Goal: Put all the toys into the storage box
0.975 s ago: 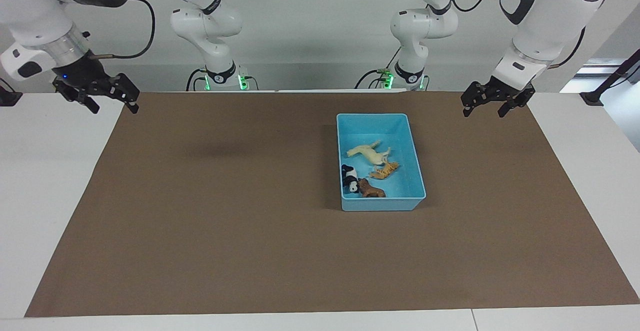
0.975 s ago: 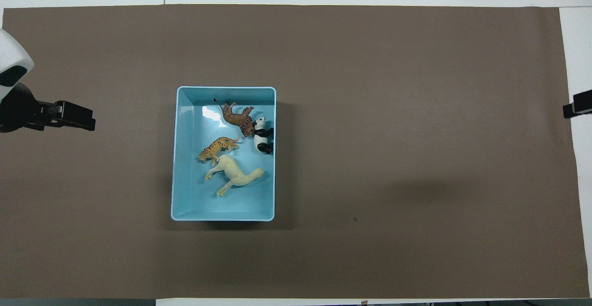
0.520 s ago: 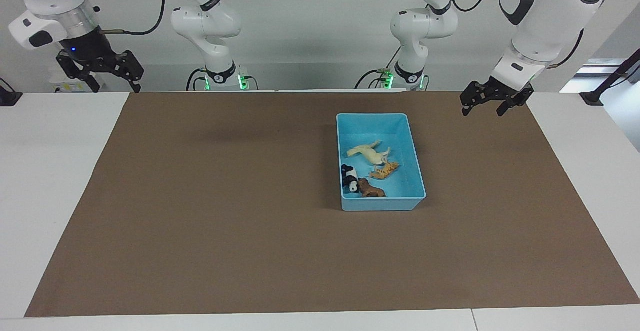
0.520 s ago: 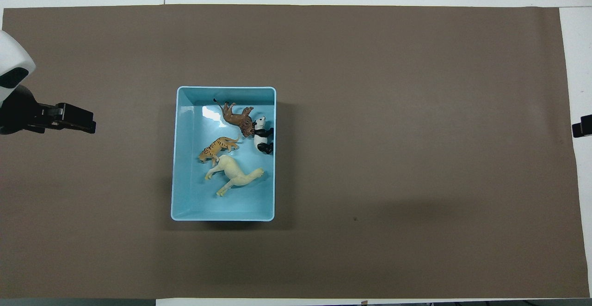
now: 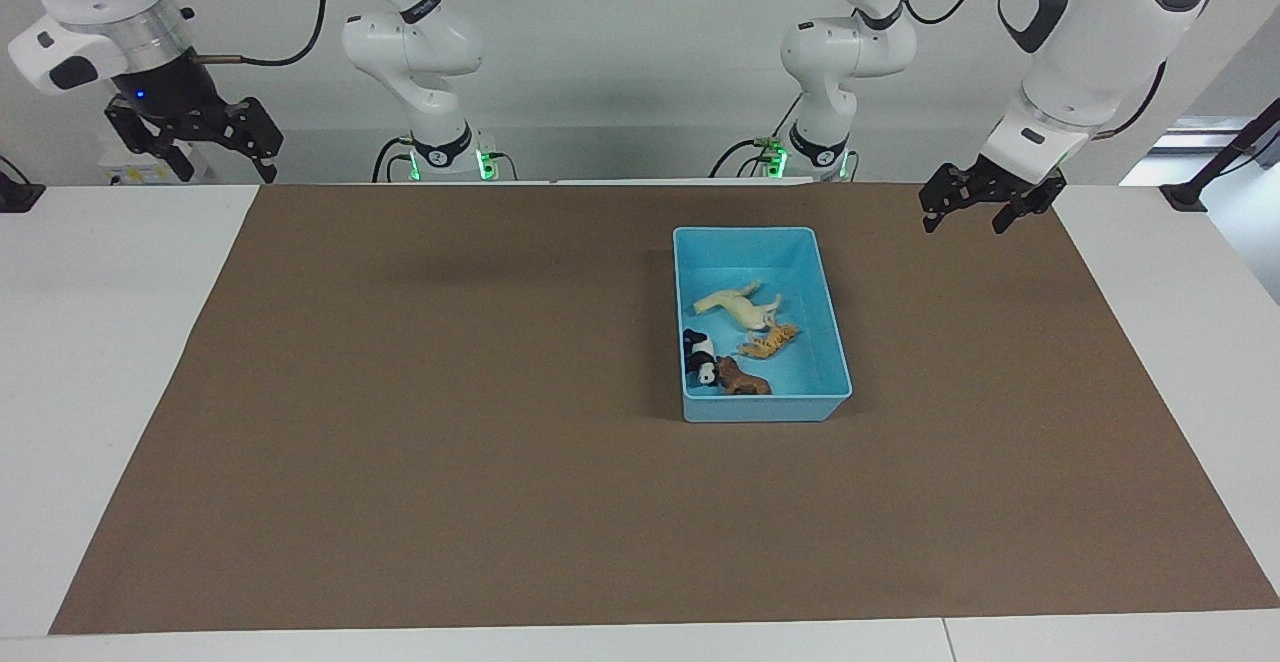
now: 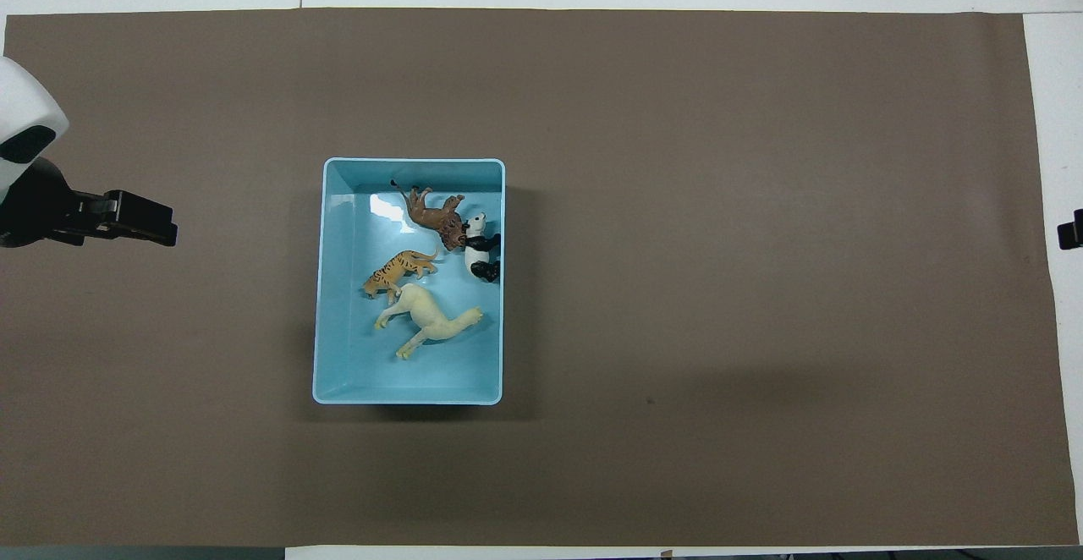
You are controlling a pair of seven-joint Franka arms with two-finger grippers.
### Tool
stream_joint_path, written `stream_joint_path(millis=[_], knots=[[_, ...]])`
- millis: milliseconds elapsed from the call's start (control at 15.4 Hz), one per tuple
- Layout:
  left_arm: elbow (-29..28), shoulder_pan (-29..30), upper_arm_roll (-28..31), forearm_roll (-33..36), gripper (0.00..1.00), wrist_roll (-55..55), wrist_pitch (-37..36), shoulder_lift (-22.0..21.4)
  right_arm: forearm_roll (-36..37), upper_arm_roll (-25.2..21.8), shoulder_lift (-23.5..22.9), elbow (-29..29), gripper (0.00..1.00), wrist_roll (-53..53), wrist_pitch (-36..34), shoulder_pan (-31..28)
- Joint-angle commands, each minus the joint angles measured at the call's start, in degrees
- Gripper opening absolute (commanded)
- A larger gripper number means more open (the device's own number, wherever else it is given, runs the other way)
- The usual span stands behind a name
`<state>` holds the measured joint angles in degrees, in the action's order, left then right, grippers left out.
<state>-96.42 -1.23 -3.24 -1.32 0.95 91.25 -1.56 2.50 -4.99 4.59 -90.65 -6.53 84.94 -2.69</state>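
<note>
1. I see all four toys lying in the storage box (image 5: 827, 327): horse (image 5: 738, 306), tiger (image 5: 768, 341), panda (image 5: 700, 355), lion (image 5: 742, 378).
2. Left gripper (image 5: 963, 208) and right gripper (image 5: 222, 158) both hang empty, jaws apart (raised over the mat's (image 5: 450, 422) ends).
3. No writing I can read.

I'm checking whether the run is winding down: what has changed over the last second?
The right gripper rose and pulled back off the brown mat toward its base, open and empty. The left gripper stayed put, also open. The four toys stayed in the storage box.
</note>
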Motion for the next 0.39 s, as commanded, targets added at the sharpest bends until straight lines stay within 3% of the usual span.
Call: stream_joint_path(millis=[0, 325], knots=[[-1.3, 0.1, 0.1, 0.0, 1.0, 0.6, 0.4, -1.2, -0.6, 0.8, -0.3, 0.6, 1.0, -1.5, -1.8, -1.2], [-1.2, 0.8, 0.1, 0.0, 1.0, 0.5, 0.2, -1.3, -0.6, 0.8, -0.3, 0.6, 1.0, -1.5, -1.7, -0.8]])
